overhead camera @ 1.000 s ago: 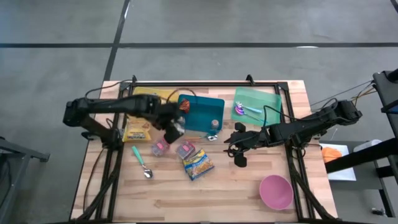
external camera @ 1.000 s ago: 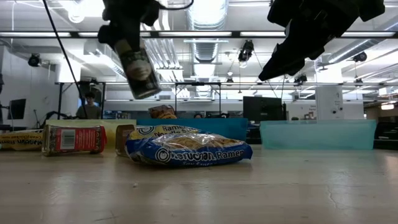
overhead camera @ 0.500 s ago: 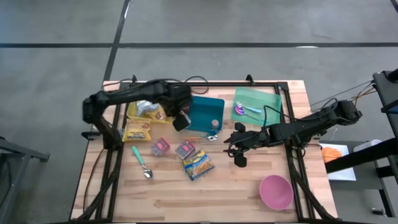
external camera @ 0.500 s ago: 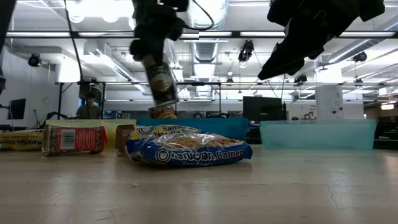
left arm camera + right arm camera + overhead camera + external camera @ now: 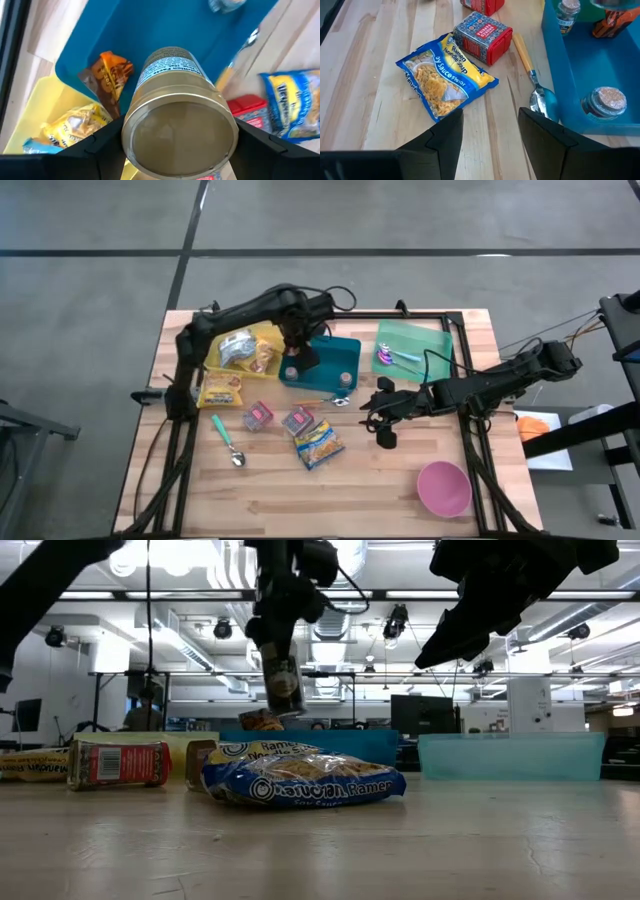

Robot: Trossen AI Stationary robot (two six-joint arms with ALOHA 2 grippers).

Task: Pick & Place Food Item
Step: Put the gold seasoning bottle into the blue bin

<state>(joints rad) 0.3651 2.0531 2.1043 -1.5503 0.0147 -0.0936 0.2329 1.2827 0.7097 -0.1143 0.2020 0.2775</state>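
Observation:
My left gripper (image 5: pixel 296 360) points down over the left end of the blue tray (image 5: pixel 340 352), shut on a gold-lidded can (image 5: pixel 180 117) with a blue-and-white label. The can (image 5: pixel 283 686) hangs well above the tray floor. An orange-brown snack packet (image 5: pixel 114 75) lies in the tray beside it. My right gripper (image 5: pixel 381 418) hovers open and slanting down, right of the tray, with nothing between its fingers (image 5: pixel 445 135). A ramen packet (image 5: pixel 318 443) and two red boxes (image 5: pixel 258 416) (image 5: pixel 298 420) lie on the wooden table. My left gripper pinches the can between its two fingers (image 5: pixel 100 147), which sit on opposite sides of the can's wall just below its upper rim (image 5: pixel 131 131). The fingers come from above and point down. The can hangs below them, lifted clear, nearly upright with a slight tilt.
A yellow tray (image 5: pixel 262 338) with snack bags sits left of the blue one, and a green tray (image 5: pixel 425 340) is at the far right. A small jar (image 5: pixel 345 378) stands in the blue tray. An orange-handled spoon (image 5: pixel 325 400), a teal spoon (image 5: pixel 228 442) and a pink bowl (image 5: pixel 443 487) are on the table.
My left gripper has carried the can from above the table near the red boxes toward the far edge and a little right, ending over the blue tray's left end. The can, plainly tilted before, now hangs closer to upright.

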